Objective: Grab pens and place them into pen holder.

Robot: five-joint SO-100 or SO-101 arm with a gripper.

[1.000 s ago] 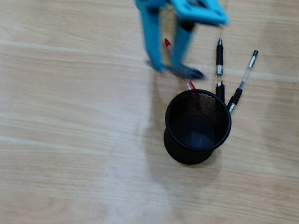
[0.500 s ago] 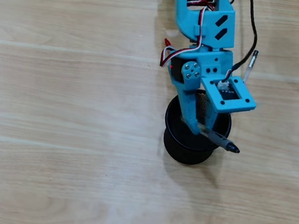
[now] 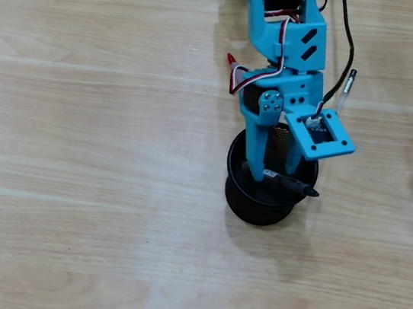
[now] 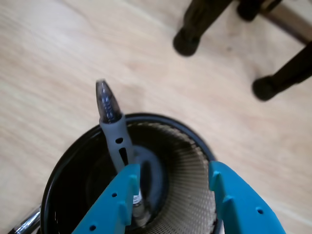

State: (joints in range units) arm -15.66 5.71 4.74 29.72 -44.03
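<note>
Light wooden desk point(image 3: 77, 144) is carrying the round black wire-mesh cup point(image 3: 240, 198). Over it, the blue end effector point(image 3: 275, 172) is gripping a slim pen with a grey rubber end point(image 4: 113, 127), tilted across the cup's mouth.

You see a pale wood-grain table point(image 3: 77, 144) with long plank seams running left to right. In the wrist view, dark legs point(image 4: 195, 29) with rounded feet stand on the light table top beyond.
</note>
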